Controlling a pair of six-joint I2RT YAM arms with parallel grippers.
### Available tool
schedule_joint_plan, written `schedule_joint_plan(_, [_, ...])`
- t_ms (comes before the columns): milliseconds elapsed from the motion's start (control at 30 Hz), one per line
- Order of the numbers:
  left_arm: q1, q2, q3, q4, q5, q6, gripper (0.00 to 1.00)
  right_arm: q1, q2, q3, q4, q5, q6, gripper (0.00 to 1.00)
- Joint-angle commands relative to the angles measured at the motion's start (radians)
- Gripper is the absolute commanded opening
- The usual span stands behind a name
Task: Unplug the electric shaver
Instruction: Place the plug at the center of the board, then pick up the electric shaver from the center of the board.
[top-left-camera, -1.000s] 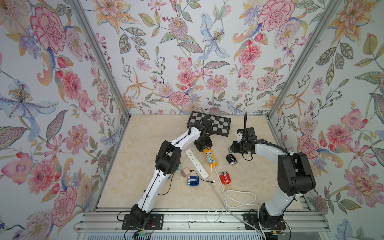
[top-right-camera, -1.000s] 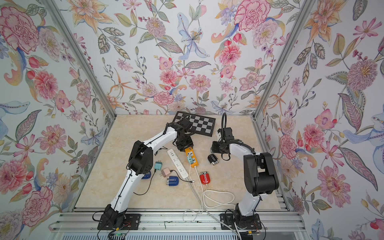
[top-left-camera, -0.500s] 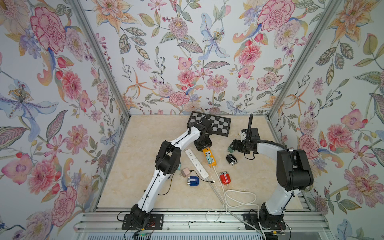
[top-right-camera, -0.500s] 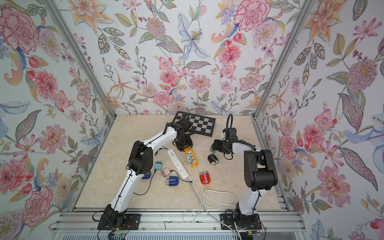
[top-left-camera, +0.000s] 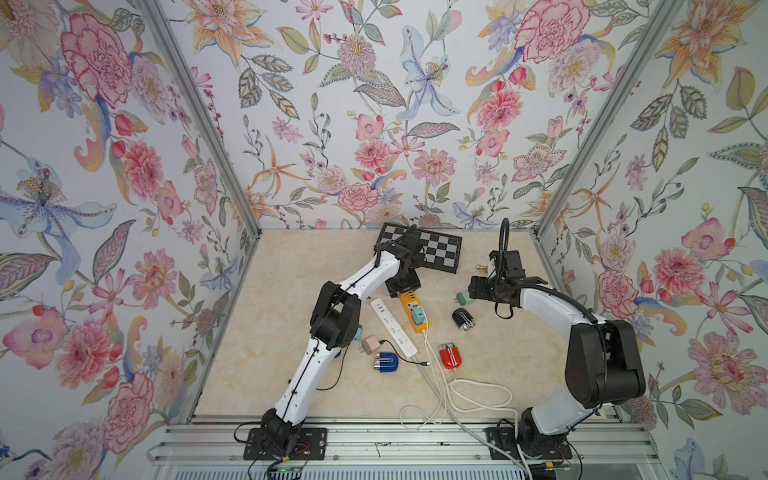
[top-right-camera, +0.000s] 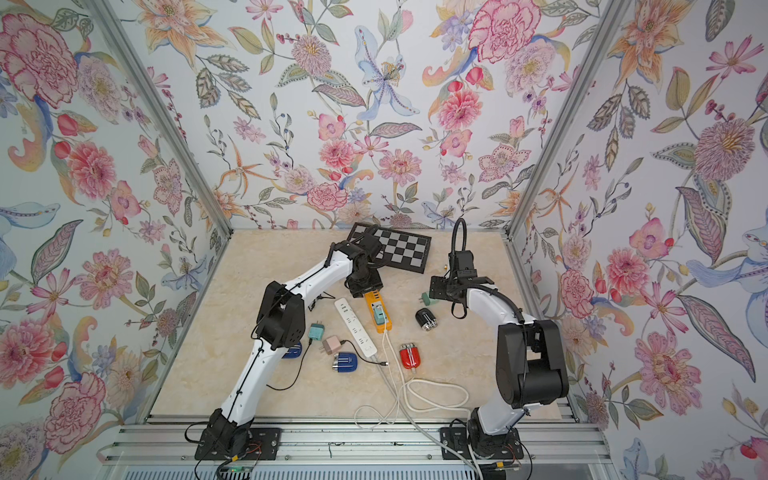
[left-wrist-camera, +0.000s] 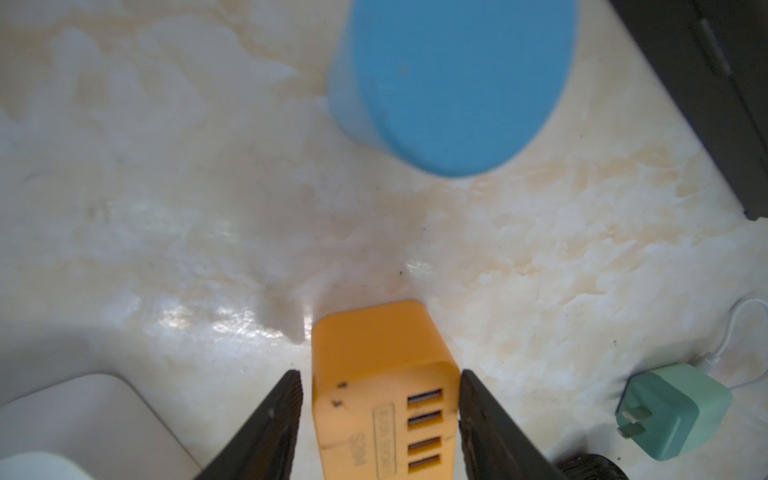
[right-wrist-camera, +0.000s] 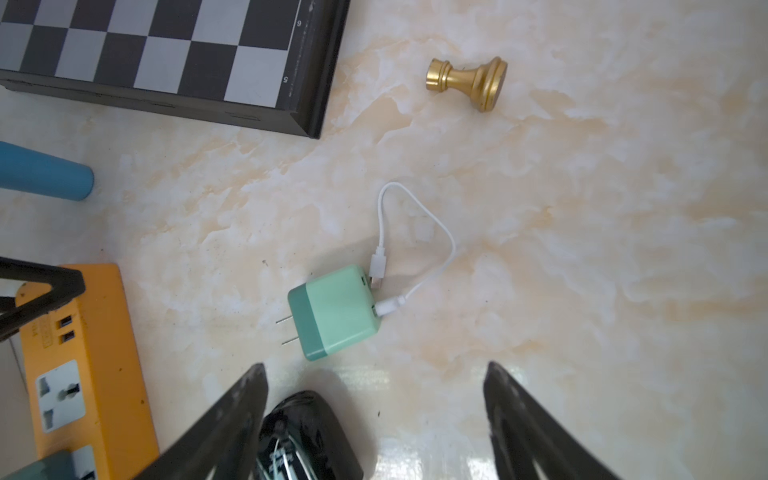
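There it goes: your right gripper has just let go. The jaws have swung from a tight pinch to wide apart, and nothing sits between them. Just ahead of the fingertips lies the green adapter, flat on the table. Its two prongs are bare and point back toward the orange power strip, clear of it.

A short white cable loops off the adapter's far end. One plug is seated in the adapter and the other lies loose beside it. The black shaver rests back under the gripper, close beside one finger and untouched. I can't see any lead running into it.

Your left gripper still brackets the strip's end, but it has eased. A sliver of table shows between one finger and the orange casing, so it is no longer clamping.

My read is that the pull is done and the brace is coming off. One caution: a teal adapter is still seated further along the strip, behind your left fingertips. Check that it isn't the shaver's before you retreat.
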Motion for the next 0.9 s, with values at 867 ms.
schedule_joint_plan(867, [0.056,-0.319,-0.144,0.264,-0.214,0.486,0.64,0.601,-0.169,-0.205,-0.420,0.182,0.514,0.74])
